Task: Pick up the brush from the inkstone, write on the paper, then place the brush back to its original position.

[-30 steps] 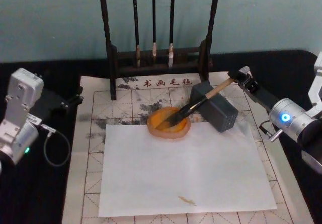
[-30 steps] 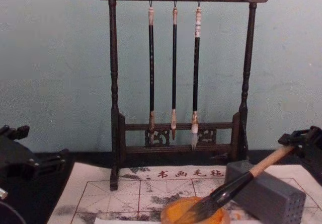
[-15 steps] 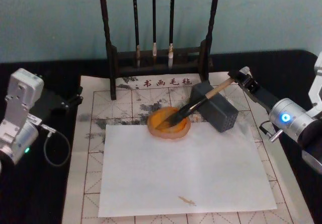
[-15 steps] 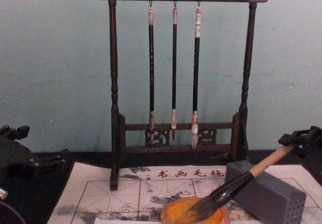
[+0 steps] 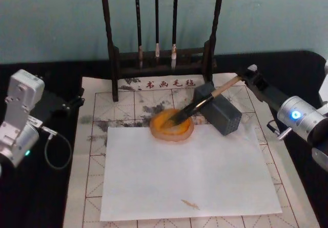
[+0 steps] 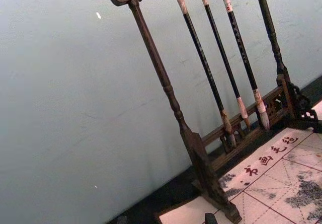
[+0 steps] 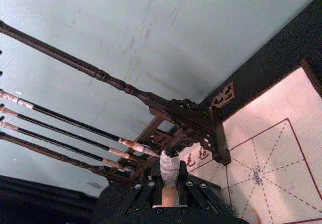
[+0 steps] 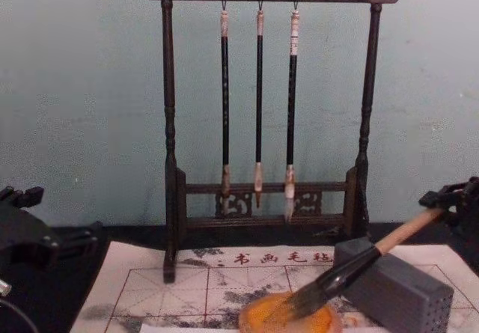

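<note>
Brush (image 5: 205, 101) tip dips at the orange dish (image 5: 160, 131); your right gripper (image 5: 241, 77) clamps its handle; left gripper (image 5: 76, 102) parked left, open and empty.

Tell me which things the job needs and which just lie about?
Needed: brush, held by right gripper, jaws shut; orange dish; grey block it leans on; grid paper under white sheet.
Lying about: three hanging brushes, their rack, left gripper.

The grid-printed paper (image 5: 88, 187) lies flat on the black table (image 5: 46, 202).
</note>
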`<state>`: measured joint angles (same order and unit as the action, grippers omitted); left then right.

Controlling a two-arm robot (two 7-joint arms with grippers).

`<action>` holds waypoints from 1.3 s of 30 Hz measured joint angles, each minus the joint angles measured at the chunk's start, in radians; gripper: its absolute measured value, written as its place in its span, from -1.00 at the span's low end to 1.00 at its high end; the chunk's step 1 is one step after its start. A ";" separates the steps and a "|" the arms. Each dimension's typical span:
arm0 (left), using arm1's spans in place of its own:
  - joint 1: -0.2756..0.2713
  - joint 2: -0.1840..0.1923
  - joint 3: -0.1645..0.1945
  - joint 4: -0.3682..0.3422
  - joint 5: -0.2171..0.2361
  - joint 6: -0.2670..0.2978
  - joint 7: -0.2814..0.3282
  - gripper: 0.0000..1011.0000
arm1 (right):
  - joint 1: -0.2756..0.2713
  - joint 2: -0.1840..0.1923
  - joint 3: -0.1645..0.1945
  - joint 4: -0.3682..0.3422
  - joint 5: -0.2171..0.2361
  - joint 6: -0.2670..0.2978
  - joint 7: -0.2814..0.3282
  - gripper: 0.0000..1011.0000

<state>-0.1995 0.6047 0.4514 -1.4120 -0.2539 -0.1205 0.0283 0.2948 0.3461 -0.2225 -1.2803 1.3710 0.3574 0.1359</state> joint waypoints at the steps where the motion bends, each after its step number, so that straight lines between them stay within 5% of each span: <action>1: 0.000 0.000 0.000 0.000 0.000 0.000 0.000 0.98 | 0.000 0.001 0.000 -0.001 0.004 0.000 -0.001 -0.61; 39: 0.000 0.000 0.000 0.000 0.000 0.000 0.000 0.98 | -0.035 0.080 -0.033 -0.122 0.125 -0.039 0.008 -0.61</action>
<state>-0.1995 0.6047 0.4514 -1.4119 -0.2539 -0.1205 0.0282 0.2598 0.4258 -0.2559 -1.4021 1.4960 0.3186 0.1435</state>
